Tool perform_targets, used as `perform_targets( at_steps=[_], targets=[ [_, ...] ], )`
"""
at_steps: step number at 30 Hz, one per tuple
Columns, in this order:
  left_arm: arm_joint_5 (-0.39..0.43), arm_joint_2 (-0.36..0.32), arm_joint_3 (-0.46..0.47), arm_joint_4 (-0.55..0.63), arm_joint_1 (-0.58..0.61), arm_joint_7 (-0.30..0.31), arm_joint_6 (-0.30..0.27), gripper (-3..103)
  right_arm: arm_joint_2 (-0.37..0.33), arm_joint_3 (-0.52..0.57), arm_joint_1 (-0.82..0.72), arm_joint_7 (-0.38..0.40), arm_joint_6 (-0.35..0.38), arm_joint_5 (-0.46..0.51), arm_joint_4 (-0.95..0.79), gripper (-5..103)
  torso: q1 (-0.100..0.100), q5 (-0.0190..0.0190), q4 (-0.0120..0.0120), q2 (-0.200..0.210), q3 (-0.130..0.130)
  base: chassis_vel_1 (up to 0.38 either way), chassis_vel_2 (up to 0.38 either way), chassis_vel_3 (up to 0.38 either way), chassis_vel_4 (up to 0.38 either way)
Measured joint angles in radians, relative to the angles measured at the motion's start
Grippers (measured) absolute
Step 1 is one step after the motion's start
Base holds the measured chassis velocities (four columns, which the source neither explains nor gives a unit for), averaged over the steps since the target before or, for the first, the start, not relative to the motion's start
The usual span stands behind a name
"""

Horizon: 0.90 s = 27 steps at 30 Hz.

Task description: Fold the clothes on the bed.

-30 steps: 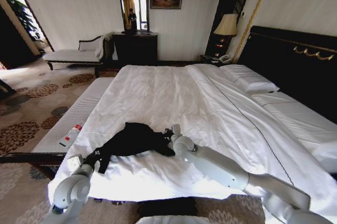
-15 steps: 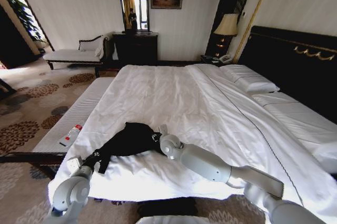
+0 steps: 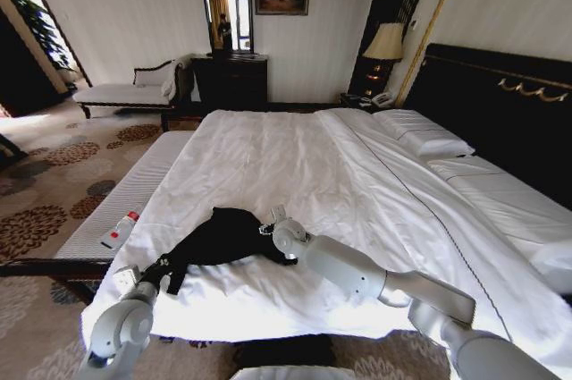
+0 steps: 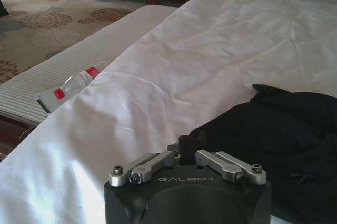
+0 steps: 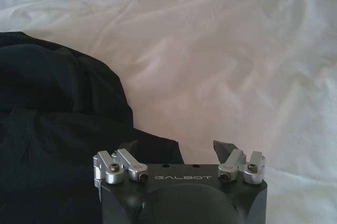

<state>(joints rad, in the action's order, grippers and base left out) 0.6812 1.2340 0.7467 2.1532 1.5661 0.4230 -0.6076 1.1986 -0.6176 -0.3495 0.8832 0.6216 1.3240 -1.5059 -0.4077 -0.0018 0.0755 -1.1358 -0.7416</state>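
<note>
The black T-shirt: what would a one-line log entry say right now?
black T-shirt: crumpled on bed | left end effector: shut on black T-shirt | right end effector: open at its edge

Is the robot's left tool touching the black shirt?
Touching. In the left wrist view the left tool is shut on a fold of the black shirt, which lies on the bed.

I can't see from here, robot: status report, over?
Left gripper shut on black T-shirt near bed corner. Right gripper open at shirt's other edge. Shirt bunched, unfolded. Nothing in the way.
</note>
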Motion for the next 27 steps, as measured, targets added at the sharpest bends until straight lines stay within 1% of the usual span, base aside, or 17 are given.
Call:
perform_targets(
  at_steps=[2, 3, 5, 6, 8, 9, 11, 12, 13, 14, 16, 17, 21, 22, 24, 27],
  targets=[
    [0.000, -0.001, 0.001, -0.002, -0.002, 0.000, 0.000, 0, -0.008, 0.007, -0.003, -0.011, 0.005, 0.015, 0.000, 74, 0.000, 0.0000, 0.0003, 0.000, 0.000, 0.000, 0.000, 0.000, 0.000],
    [0.000, -0.001, 0.001, -0.002, -0.002, 0.000, 0.000, 0, -0.008, 0.007, -0.003, -0.011, 0.005, 0.015, 0.000, 74, 0.000, 0.0000, 0.0003, 0.000, 0.000, 0.000, 0.000, 0.000, 0.000],
    [0.000, -0.002, 0.001, -0.003, -0.003, 0.001, 0.000, 0, -0.012, 0.010, -0.005, -0.024, 0.007, 0.019, 0.001, 63, 0.000, 0.0001, 0.0003, 0.000, 0.000, 0.000, 0.000, 0.000, 0.000],
    [0.000, -0.002, 0.000, -0.004, -0.004, 0.001, 0.000, 0, -0.012, 0.010, -0.006, -0.026, 0.008, 0.019, 0.002, 63, 0.000, 0.0001, 0.0002, 0.000, 0.000, 0.000, 0.000, 0.000, 0.000],
    [0.000, -0.001, -0.002, -0.004, -0.005, 0.002, 0.000, 0, -0.012, 0.010, -0.007, -0.034, 0.009, 0.019, 0.009, 52, 0.000, 0.0000, 0.0001, 0.000, 0.000, 0.000, 0.000, 0.000, 0.000],
    [0.000, -0.001, -0.002, -0.004, -0.005, 0.002, 0.000, 0, -0.012, 0.010, -0.007, -0.034, 0.009, 0.019, 0.009, 52, 0.000, 0.0000, 0.0001, 0.000, 0.000, 0.000, 0.000, 0.000, 0.000],
    [0.000, -0.001, -0.002, -0.004, -0.006, 0.002, 0.000, 0, -0.012, 0.010, -0.008, -0.041, 0.011, 0.017, 0.013, 41, 0.000, 0.0001, 0.0001, 0.000, 0.000, 0.000, 0.000, 0.000, 0.000],
    [0.000, -0.001, -0.002, -0.004, -0.006, 0.002, 0.000, 0, -0.012, 0.010, -0.008, -0.041, 0.011, 0.017, 0.013, 41, 0.000, 0.0001, 0.0001, 0.000, 0.000, 0.000, 0.000, 0.000, 0.000],
    [0.000, -0.001, -0.002, -0.004, -0.007, 0.002, 0.000, 0, -0.012, 0.010, -0.008, -0.044, 0.011, 0.017, 0.015, 36, 0.000, 0.0001, 0.0001, 0.000, 0.000, 0.000, 0.000, 0.000, 0.000],
    [0.000, -0.001, -0.002, -0.004, -0.007, 0.002, 0.000, 0, -0.012, 0.010, -0.009, -0.045, 0.012, 0.016, 0.015, 36, 0.000, 0.0001, 0.0002, 0.000, 0.000, 0.000, 0.000, 0.000, 0.000],
    [0.001, -0.003, -0.002, -0.004, -0.007, 0.003, 0.000, 0, -0.012, 0.008, -0.011, -0.050, 0.012, 0.014, 0.017, 25, 0.000, 0.0001, 0.0002, 0.000, 0.000, 0.000, 0.000, 0.000, 0.000],
    [0.001, -0.003, -0.002, -0.004, -0.007, 0.003, 0.000, 0, -0.012, 0.008, -0.011, -0.050, 0.012, 0.014, 0.017, 25, 0.000, 0.0001, 0.0002, 0.000, 0.000, 0.000, 0.000, 0.000, 0.000],
    [0.001, -0.004, -0.001, -0.003, -0.007, 0.004, -0.001, 0, -0.018, 0.005, -0.016, -0.054, 0.018, 0.006, 0.018, 4, 0.000, 0.0001, 0.0000, 0.000, 0.000, 0.000, 0.000, 0.000, 0.000],
    [0.001, -0.004, -0.001, -0.003, -0.007, 0.004, -0.001, 0, -0.018, 0.005, -0.016, -0.054, 0.018, 0.006, 0.018, 4, 0.000, 0.0001, 0.0000, 0.000, 0.000, 0.000, 0.000, 0.000, 0.000],
    [0.002, -0.005, 0.001, -0.003, -0.007, 0.004, -0.001, 0, -0.029, 0.005, -0.019, -0.058, 0.019, 0.001, 0.015, 1, 0.000, 0.0001, 0.0001, 0.000, 0.000, 0.000, 0.000, 0.000, 0.000],
    [0.002, -0.005, 0.002, -0.002, -0.007, 0.005, -0.001, 0, -0.047, 0.013, -0.029, -0.067, 0.017, -0.004, -0.007, 0, 0.000, 0.0002, 0.0002, 0.000, 0.000, 0.000, 0.000, 0.000, 0.000]
  ],
)
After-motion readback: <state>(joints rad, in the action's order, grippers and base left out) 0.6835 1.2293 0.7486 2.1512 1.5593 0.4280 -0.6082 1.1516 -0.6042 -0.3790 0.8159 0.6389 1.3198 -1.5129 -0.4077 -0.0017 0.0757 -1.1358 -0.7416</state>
